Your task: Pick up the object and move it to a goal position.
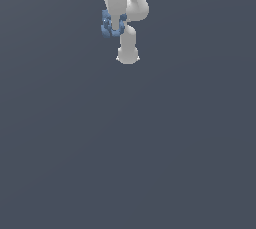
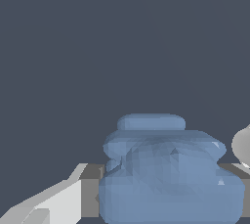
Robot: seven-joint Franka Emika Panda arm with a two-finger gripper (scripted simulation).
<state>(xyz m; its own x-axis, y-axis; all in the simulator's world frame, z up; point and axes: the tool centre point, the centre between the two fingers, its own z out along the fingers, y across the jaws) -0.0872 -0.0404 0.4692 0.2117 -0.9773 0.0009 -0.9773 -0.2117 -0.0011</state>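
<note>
Holding the small, lumpy blue object [image 2: 168, 174] between the white gripper [image 1: 115, 27] fingers [image 2: 58, 201], pinched snug on both sides. Looks lifted beside the white arm near the top of the exterior view. Picking up seems done; carrying to the goal left, no goal spot showing.

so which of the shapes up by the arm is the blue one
The small lumpy blue object between the gripper fingers; the rounded arm links beside it are white.

Plain slate backdrop [image 1: 190, 148]

A flat, dark blue-grey field is filling both views edge to edge, lighting staying soft and even, with no seams or shadows showing.
</note>
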